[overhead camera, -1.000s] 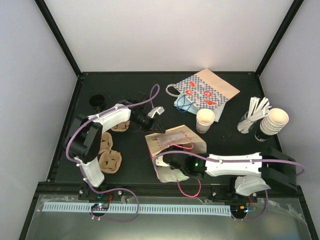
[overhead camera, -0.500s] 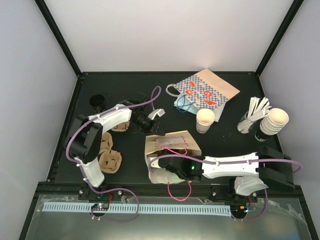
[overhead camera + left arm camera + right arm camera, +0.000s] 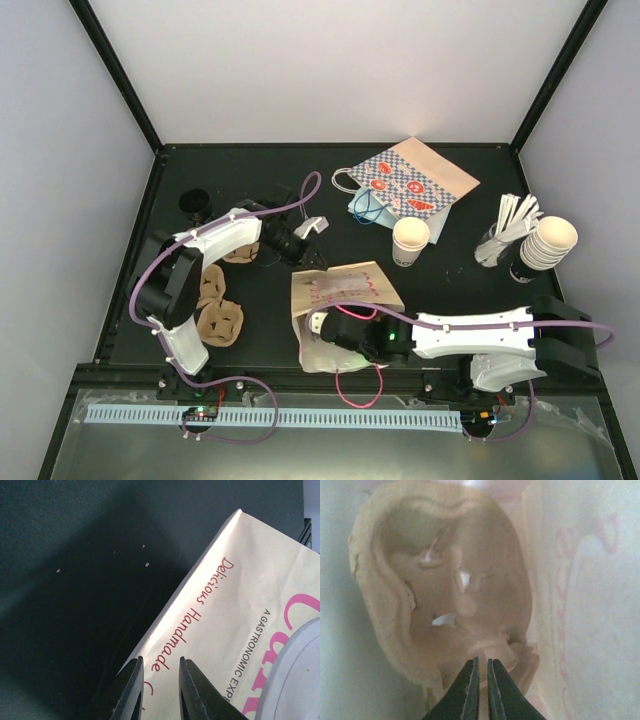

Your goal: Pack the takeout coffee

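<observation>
The takeout coffee [image 3: 410,240], a small white paper cup, stands upright on the black table right of the pink-printed bag [image 3: 350,290]. The bag lies on its side with its mouth toward the near left. My right gripper [image 3: 483,667] is deep inside the bag, its jaws nearly closed on the rim of a brown pulp cup carrier [image 3: 445,595]. In the top view its fingers are hidden by the bag. My left gripper [image 3: 316,258] hovers at the bag's far left corner. In the left wrist view it [image 3: 160,661] is open over the bag's printed side [image 3: 240,610].
Two pulp carriers [image 3: 217,305] lie at the left and another [image 3: 240,250] lies under the left arm. A small black cup [image 3: 194,203] is at the far left. A patterned bag [image 3: 410,180] lies at the back. A stack of cups [image 3: 548,243] and white sticks [image 3: 512,222] stand at the right.
My right arm has barely moved in the bag, and the bag has slid slightly left and nearer. My left gripper has stayed still at the bag's corner.
</observation>
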Robot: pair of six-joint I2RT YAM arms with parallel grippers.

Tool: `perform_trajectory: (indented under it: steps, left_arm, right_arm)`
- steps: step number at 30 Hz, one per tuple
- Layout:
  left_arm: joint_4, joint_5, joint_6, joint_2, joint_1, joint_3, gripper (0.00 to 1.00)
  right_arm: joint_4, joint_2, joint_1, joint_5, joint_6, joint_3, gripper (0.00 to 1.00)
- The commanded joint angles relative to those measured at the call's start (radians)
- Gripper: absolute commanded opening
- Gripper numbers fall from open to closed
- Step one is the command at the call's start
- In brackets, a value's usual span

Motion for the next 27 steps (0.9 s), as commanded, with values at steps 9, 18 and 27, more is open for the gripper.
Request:
perform_trajectory:
  steps: [9, 18, 27]
  left_arm:
    - [0.005, -0.016, 0.012, -0.021, -0.011, 0.038, 0.22]
    - [0.009, 0.005, 0.011, -0.007, -0.035, 0.034, 0.22]
    - [-0.008, 0.001, 0.023, -0.012, -0.036, 0.033, 0.23]
  right_arm:
    - [-0.066, 0.027, 0.034, 0.076, 0.161, -0.031, 0.09]
    - [0.106, 0.169, 0.013, 0.094, 0.054, -0.057, 0.08]
    - [0.110, 0.221, -0.009, 0.056, 0.051, -0.014, 0.06]
